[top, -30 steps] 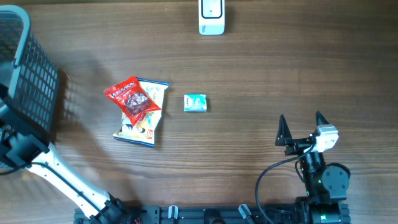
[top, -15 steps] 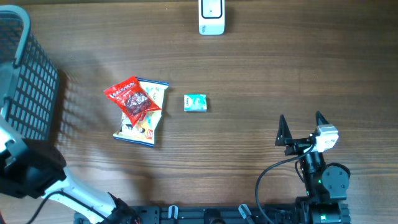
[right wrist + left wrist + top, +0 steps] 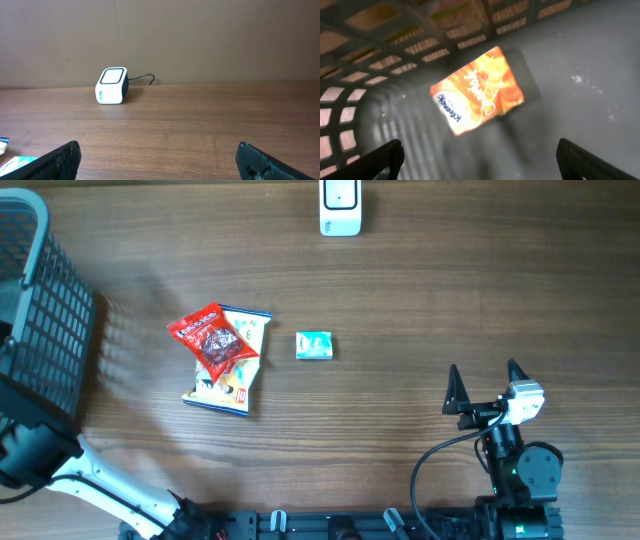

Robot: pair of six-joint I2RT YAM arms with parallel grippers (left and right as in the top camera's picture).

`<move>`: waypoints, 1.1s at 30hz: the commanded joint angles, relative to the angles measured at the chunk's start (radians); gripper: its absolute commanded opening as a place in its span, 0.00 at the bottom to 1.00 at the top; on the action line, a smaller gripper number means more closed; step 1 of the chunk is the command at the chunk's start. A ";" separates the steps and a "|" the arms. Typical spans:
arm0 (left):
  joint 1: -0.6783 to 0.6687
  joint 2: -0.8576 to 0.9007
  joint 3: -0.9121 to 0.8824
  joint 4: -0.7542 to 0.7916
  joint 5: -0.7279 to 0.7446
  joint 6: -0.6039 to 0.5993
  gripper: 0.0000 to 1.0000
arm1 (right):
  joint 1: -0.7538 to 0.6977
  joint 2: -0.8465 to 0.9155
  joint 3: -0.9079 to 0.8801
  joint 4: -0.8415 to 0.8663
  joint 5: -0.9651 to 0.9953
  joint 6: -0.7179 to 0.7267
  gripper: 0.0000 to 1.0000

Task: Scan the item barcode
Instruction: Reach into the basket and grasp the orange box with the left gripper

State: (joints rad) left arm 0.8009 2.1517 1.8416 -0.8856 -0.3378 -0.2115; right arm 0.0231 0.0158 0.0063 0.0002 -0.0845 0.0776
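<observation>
An orange tissue packet (image 3: 477, 90) lies loose on the grey floor of the basket (image 3: 395, 30), tilted, in the left wrist view. My left gripper (image 3: 480, 155) hangs open above it, its jaws wide apart with nothing between them. From overhead the left arm (image 3: 35, 448) shows, at the near side of the basket (image 3: 45, 300). The right gripper (image 3: 483, 370) stands open and empty at the lower right, facing the white barcode scanner (image 3: 112, 86) at the table's far edge (image 3: 340, 207).
A red packet (image 3: 212, 340) lies on top of a white and blue packet (image 3: 228, 385) left of centre. A small teal box (image 3: 314, 345) sits beside them and shows at the lower left of the right wrist view (image 3: 17, 162).
My left gripper has gone from shut to open. The left arm shifted a little beside the basket. The right arm and the items on the table have not moved.
</observation>
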 commanded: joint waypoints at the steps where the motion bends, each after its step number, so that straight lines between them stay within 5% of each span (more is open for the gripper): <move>1: 0.001 0.042 -0.039 0.056 0.009 0.052 0.93 | 0.003 -0.006 -0.001 0.003 0.010 0.008 1.00; 20: 0.048 0.155 -0.043 0.154 0.005 0.103 0.87 | 0.003 -0.006 -0.001 0.003 0.010 0.008 1.00; 21: 0.055 0.155 -0.043 0.157 0.005 0.103 0.84 | 0.003 -0.006 -0.001 0.003 0.010 0.008 1.00; 23: 0.064 0.155 -0.043 0.156 0.005 0.103 0.56 | 0.003 -0.006 -0.001 0.003 0.010 0.008 1.00; 28: 0.067 0.154 -0.043 0.140 0.005 0.103 0.04 | 0.003 -0.006 -0.001 0.003 0.010 0.008 1.00; 33: 0.048 0.110 -0.042 0.091 0.005 0.099 0.04 | 0.003 -0.006 -0.001 0.003 0.010 0.008 1.00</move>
State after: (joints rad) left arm 0.8558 2.2711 1.8172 -0.7551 -0.3534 -0.1081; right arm 0.0231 0.0158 0.0063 0.0002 -0.0845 0.0776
